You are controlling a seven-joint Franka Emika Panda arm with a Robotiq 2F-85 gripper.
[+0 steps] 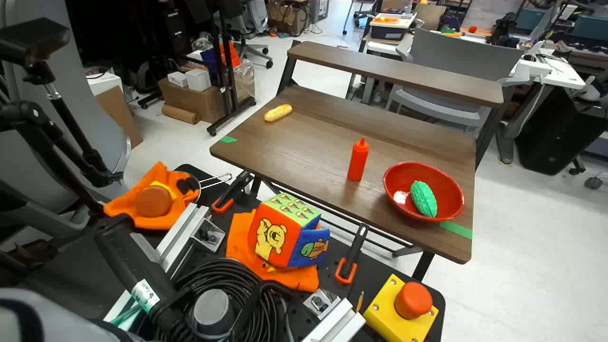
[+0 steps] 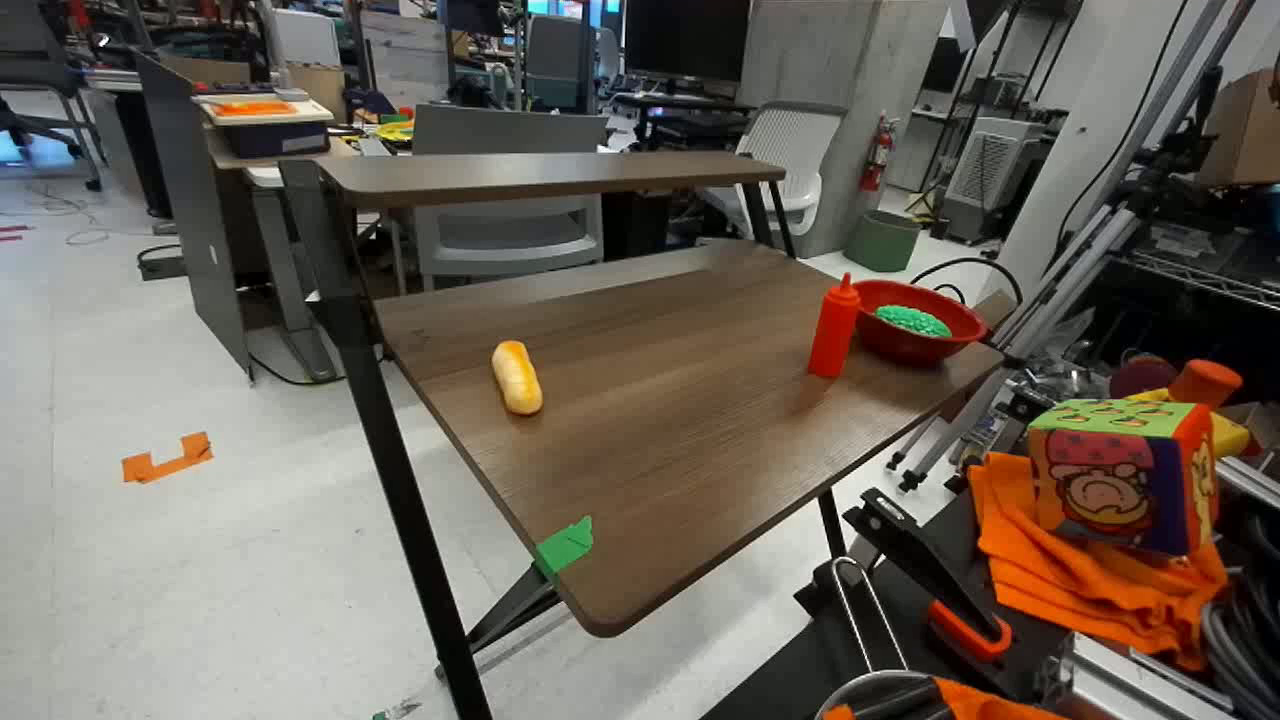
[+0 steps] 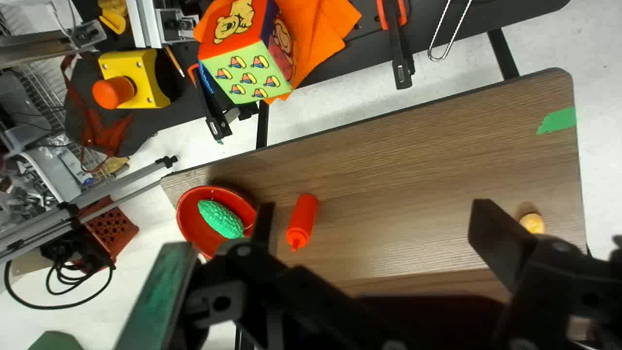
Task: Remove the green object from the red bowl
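My claw (image 3: 373, 218) is spread wide, blurred low in the wrist view, hiding part of the red bowl (image 3: 188, 216) at left, green object (image 3: 221, 218) inside. In an exterior view the red bottle (image 2: 833, 330) overlaps the bowl's left rim.

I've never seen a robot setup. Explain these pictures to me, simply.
The machine is one robot arm ending in a two-fingered gripper. The wrist picture comes from a camera on the arm itself, so the gripper shows close up, entering from the bottom. The exterior pictures come from two cameras outside the robot, viewing the same table from different places. On it are a slim red bottle, a red bowl with a green object inside, and, apart from them, a yellow oblong piece. Nothing is held: the gripper is open.
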